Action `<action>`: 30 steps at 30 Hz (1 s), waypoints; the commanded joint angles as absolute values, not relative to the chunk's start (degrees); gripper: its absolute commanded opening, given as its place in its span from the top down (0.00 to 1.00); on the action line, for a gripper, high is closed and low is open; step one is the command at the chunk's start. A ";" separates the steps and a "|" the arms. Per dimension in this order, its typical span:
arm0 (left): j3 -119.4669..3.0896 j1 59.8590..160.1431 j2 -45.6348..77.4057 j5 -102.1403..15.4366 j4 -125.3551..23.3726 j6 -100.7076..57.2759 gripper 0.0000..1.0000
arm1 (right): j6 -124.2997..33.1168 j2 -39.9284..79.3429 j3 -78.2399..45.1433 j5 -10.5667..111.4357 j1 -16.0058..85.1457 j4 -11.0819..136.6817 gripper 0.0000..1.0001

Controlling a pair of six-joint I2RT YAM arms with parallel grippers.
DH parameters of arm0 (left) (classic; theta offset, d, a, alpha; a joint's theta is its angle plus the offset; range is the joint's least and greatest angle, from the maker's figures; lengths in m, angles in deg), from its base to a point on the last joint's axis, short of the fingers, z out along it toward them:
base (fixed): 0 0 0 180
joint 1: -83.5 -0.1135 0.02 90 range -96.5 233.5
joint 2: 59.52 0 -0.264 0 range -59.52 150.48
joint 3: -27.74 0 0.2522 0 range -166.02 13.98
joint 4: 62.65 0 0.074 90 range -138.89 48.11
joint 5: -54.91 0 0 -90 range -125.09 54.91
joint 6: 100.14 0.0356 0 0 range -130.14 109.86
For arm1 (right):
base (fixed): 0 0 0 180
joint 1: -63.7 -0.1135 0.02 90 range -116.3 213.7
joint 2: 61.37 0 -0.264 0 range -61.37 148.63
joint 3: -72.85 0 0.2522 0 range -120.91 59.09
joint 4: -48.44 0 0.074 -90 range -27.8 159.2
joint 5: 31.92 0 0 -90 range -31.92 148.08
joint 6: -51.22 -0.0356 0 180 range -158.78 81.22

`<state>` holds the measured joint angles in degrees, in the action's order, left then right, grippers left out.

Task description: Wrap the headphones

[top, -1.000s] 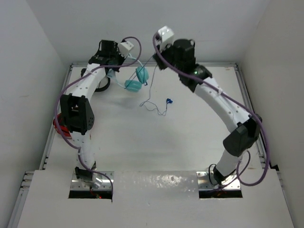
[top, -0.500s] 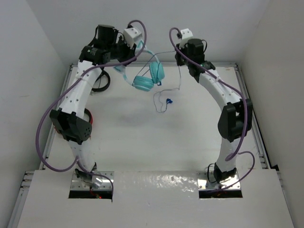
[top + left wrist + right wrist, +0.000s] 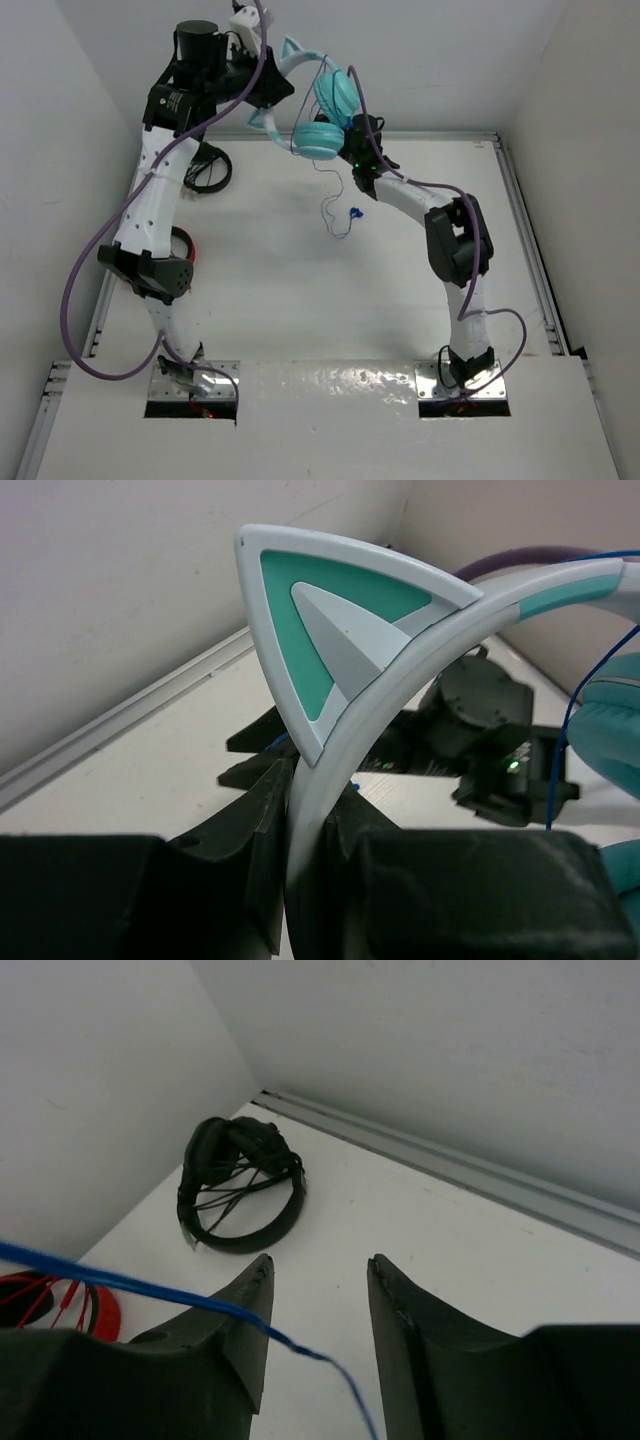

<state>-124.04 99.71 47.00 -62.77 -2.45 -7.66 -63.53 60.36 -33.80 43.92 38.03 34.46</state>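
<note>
The teal headphones (image 3: 330, 110) hang in the air at the back, pale blue cat-ear headband up, both cups below it. My left gripper (image 3: 272, 85) is shut on the headband (image 3: 330, 740), just below a cat ear (image 3: 320, 630). The thin cable (image 3: 335, 185) drops from the cups to the blue plug (image 3: 355, 213) on the table. My right gripper (image 3: 352, 155) is open and empty just below the cups. In the right wrist view the blue cable (image 3: 150, 1288) crosses in front of the left finger (image 3: 235, 1320) and across the gap between the jaws (image 3: 318, 1260).
Black headphones (image 3: 210, 170) lie at the back left, also in the right wrist view (image 3: 240, 1180). Red headphones with a red cable lie at the left edge (image 3: 60, 1305). White walls close the back and sides.
My left arm has lifted the headphones higher and to the right. My right arm has swung left and down, from beside the cups to under them. The cable hangs straighter.
</note>
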 commanded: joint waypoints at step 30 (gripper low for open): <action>-120.94 89.21 58.68 -30.80 -22.87 -13.05 1.00 | -41.16 40.84 -20.61 19.69 18.53 61.11 1.00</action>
